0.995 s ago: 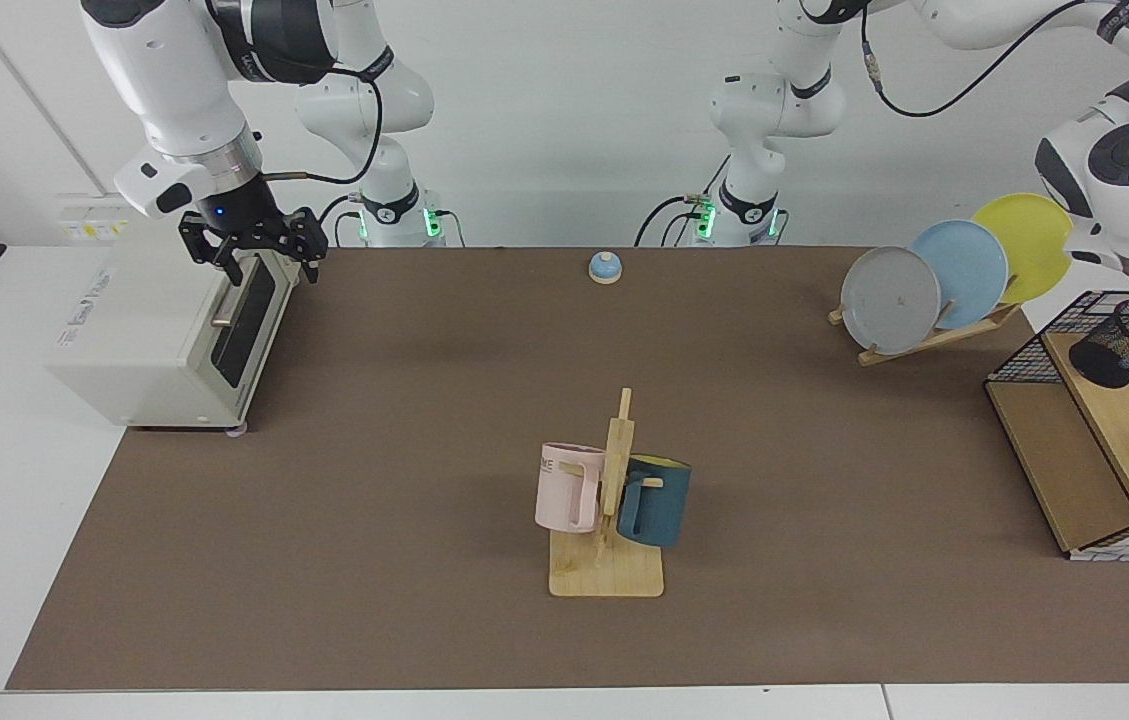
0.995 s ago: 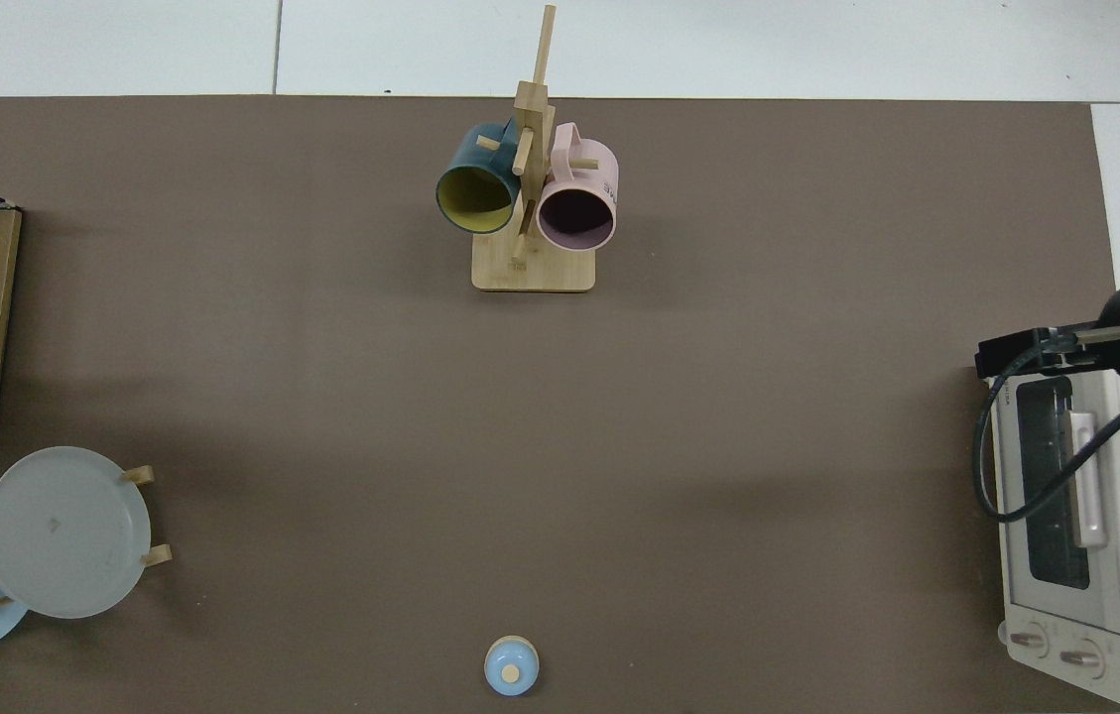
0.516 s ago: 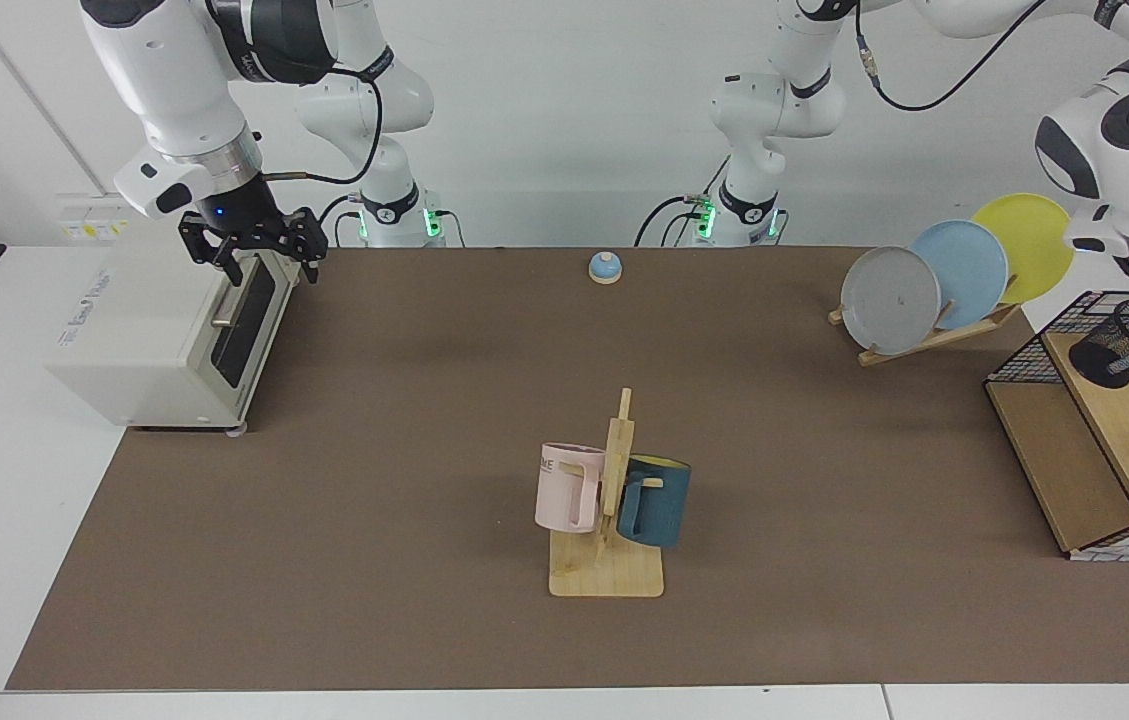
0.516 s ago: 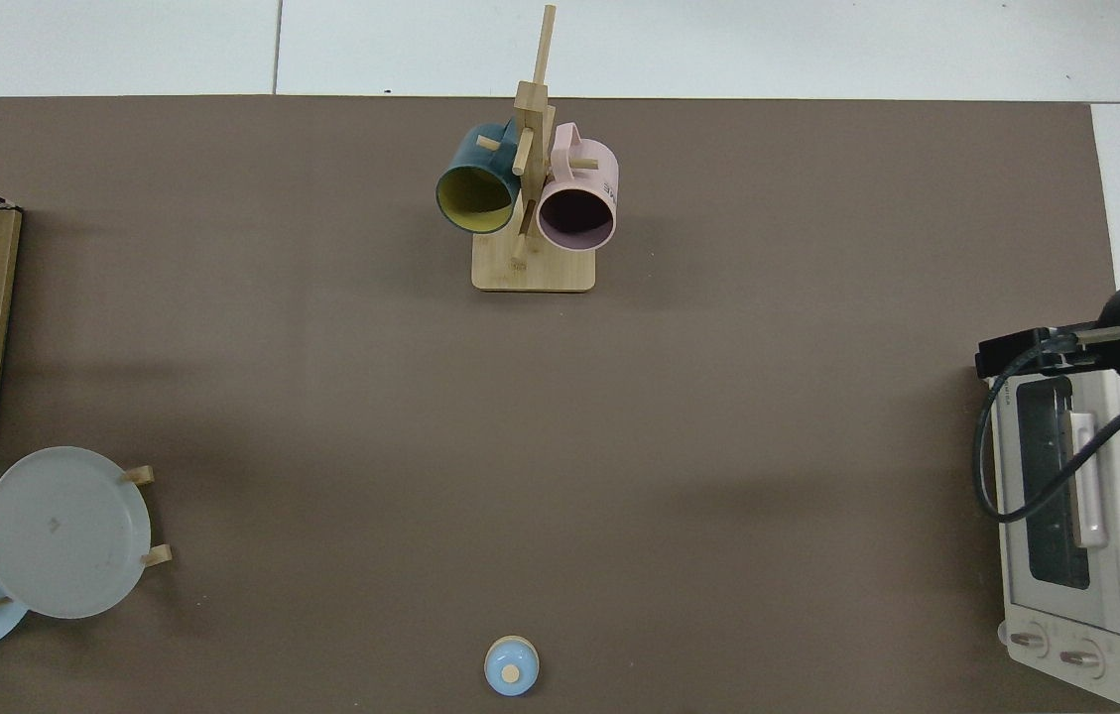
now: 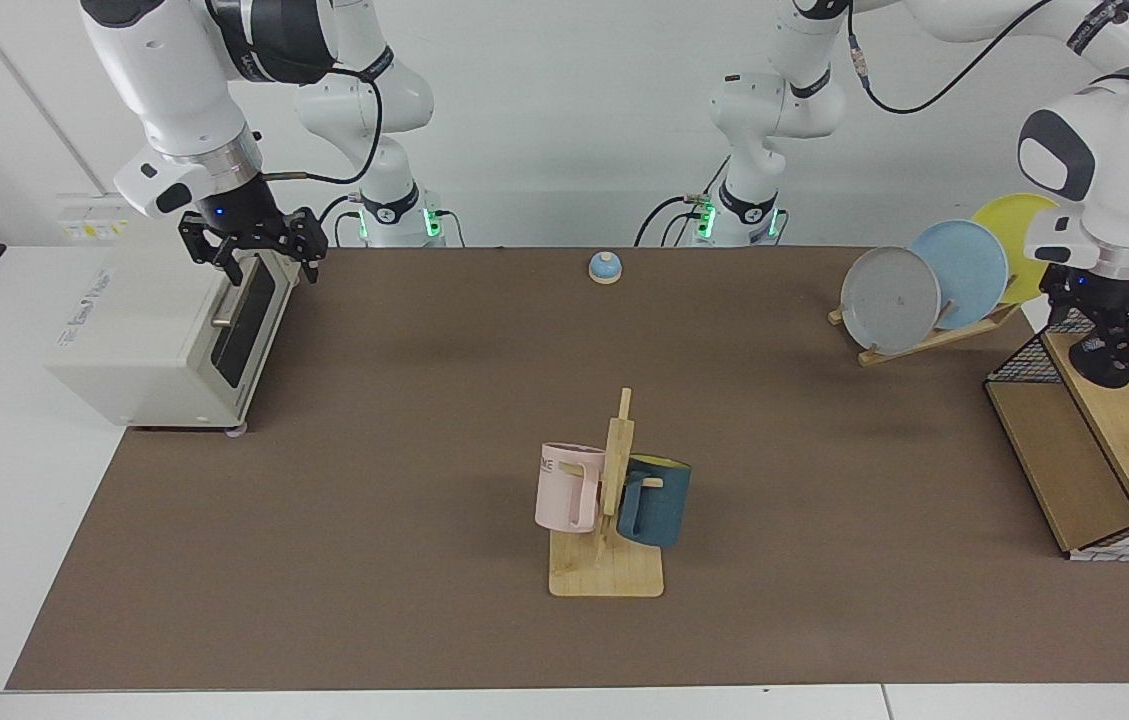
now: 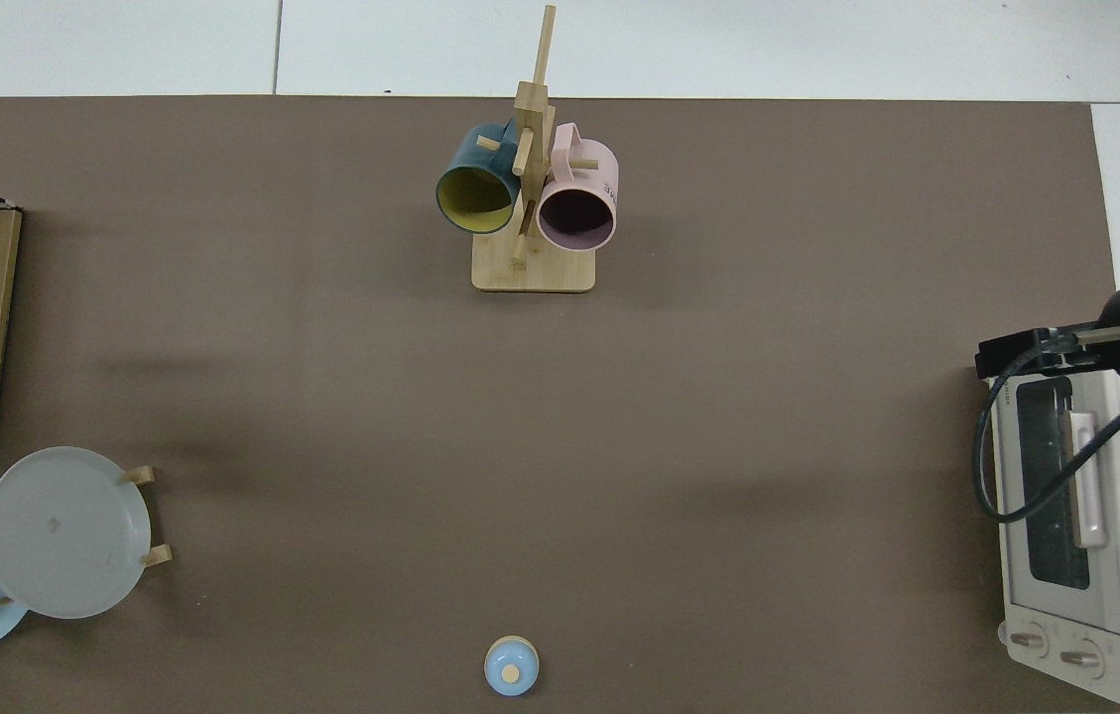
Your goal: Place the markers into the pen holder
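While the right gripper (image 5: 254, 255) waits with fingers spread above the toaster oven (image 5: 164, 335), the left gripper (image 5: 1119, 345) is open beside the dark mesh pen holder (image 5: 1109, 366), a black cylinder over the wire basket's (image 5: 1034, 352) wooden shelf.

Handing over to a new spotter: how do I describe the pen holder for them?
Find the wire-grid basket with wooden shelves at the facing view's right edge. Over its upper shelf, at the left gripper, is the pen holder: small, round, fine black mesh, unlike the basket's square grid.
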Robot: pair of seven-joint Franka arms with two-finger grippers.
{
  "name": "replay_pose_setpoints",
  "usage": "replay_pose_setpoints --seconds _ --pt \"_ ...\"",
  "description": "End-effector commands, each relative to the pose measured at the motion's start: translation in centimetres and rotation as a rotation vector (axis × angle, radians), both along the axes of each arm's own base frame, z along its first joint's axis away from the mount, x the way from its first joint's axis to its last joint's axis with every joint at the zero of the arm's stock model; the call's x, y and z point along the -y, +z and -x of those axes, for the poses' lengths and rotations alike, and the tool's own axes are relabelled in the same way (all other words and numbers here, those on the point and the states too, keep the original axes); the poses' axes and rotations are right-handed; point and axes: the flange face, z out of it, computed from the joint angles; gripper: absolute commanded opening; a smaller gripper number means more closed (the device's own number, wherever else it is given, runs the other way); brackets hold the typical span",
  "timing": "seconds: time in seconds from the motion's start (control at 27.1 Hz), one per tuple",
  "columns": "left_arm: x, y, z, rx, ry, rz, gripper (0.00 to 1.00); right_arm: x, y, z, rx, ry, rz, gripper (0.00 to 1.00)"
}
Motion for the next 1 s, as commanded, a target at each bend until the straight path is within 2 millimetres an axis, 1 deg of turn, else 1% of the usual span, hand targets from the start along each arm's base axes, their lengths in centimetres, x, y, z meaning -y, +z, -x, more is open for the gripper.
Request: replay_pose_setpoints --seconds 0.0,0.04,0.15,0.22,0.29,0.41,0.48,0.63,0.74,0.88,0.96 --pt "4.7 -0.8 1.7 -0.015 0.054 0.070 1.00 0.0 0.3 0.0 0.016 -0.021 -0.021 1.00" --pt "5.5 -1.0 1.8 -0.018 0.046 0.077 1.00 0.0 0.3 0.0 0.016 -0.021 -0.021 1.00" --pt "8.2 -0.9 1.2 -0.015 0.000 0.089 1.00 0.1 0.4 0.1 0.017 -0.021 -0.021 1.00" --pt "9.7 -0.7 0.9 -0.005 -0.039 0.073 1.00 0.0 0.3 0.0 0.016 -0.021 -0.021 1.00" --pt "10.0 -0.6 0.5 0.005 -0.042 0.066 1.00 0.0 0.3 0.0 0.016 -0.021 -0.021 1.00" --pt "11.8 -0.6 0.4 0.017 -0.018 0.075 1.00 0.1 0.4 0.1 0.017 -0.021 -0.021 1.00" --pt "12.4 -0.7 0.7 0.026 0.080 0.089 1.00 0.1 0.4 0.1 0.017 -0.021 -0.021 1.00" --pt "12.7 -1.2 1.6 0.033 0.371 0.110 1.00 0.0 0.3 0.0 0.016 -0.021 -0.021 1.00" --pt "13.8 -1.4 1.9 0.055 0.549 0.137 1.00 0.0 0.3 0.0 0.016 -0.021 -0.021 1.00" --pt "13.7 -1.6 2.0 0.074 0.755 0.218 1.00 0.1 0.4 0.1 0.017 -0.021 -0.021 1.00" --pt "13.6 -1.6 2.0 0.078 0.824 0.246 1.00 0.1 0.4 0.1 0.017 -0.021 -0.021 1.00"
